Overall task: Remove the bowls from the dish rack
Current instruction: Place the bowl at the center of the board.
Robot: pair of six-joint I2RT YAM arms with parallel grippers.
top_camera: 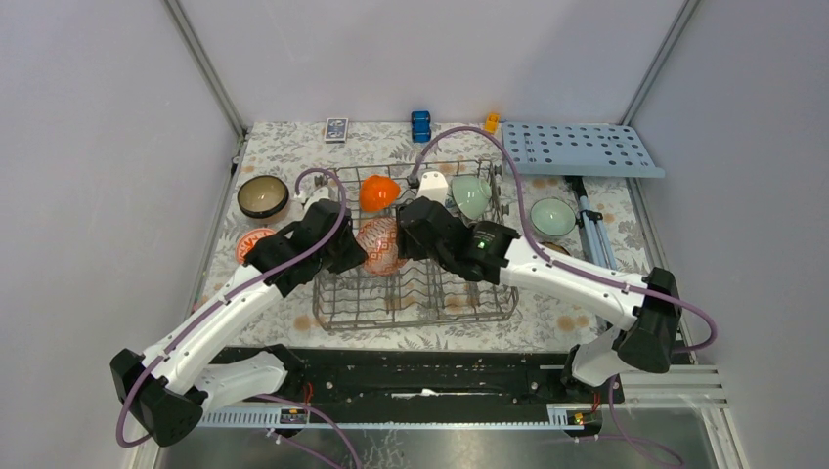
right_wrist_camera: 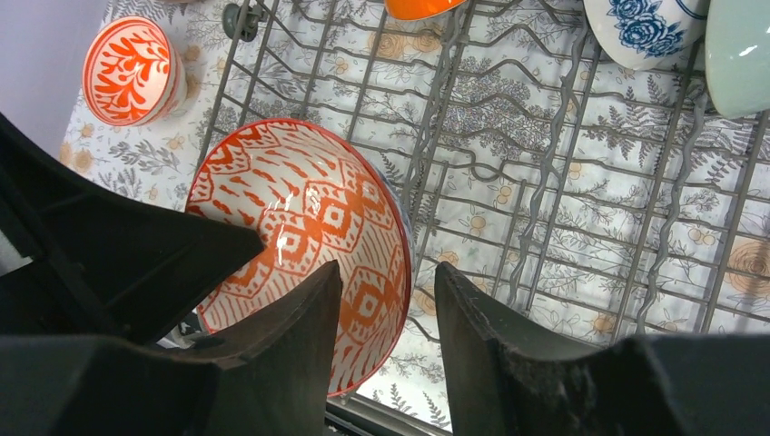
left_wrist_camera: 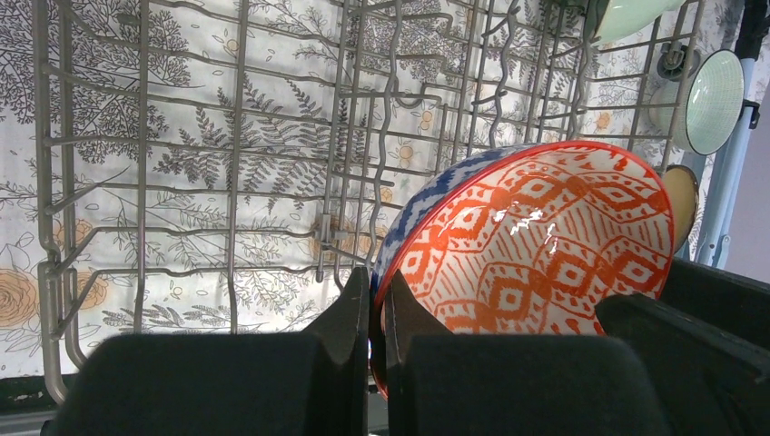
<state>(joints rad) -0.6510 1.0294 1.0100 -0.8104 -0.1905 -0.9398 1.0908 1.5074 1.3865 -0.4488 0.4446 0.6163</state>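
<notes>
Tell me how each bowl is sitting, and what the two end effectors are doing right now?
Big red-and-white patterned ceramic bowl: tilted on edge over the grey wire dish rack.
Left end effector: shut on its rim.
Right end effector: open, straddling that rim.
Plain orange bowl: propped in rack.
Pale green bowl: on edge in rack.
Blue-flowered white bowl: propped in rack.
Dark brown bowl: upright on floral-covered table.

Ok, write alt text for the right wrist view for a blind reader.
The right pincer straddles the rim of a red-and-white bowl held tilted over a wire dish rack, one finger inside, one outside. A similar bowl sits outside the rack on flowered cloth; an orange bowl, a blue-flowered bowl and a pale green bowl show along the top.
</notes>
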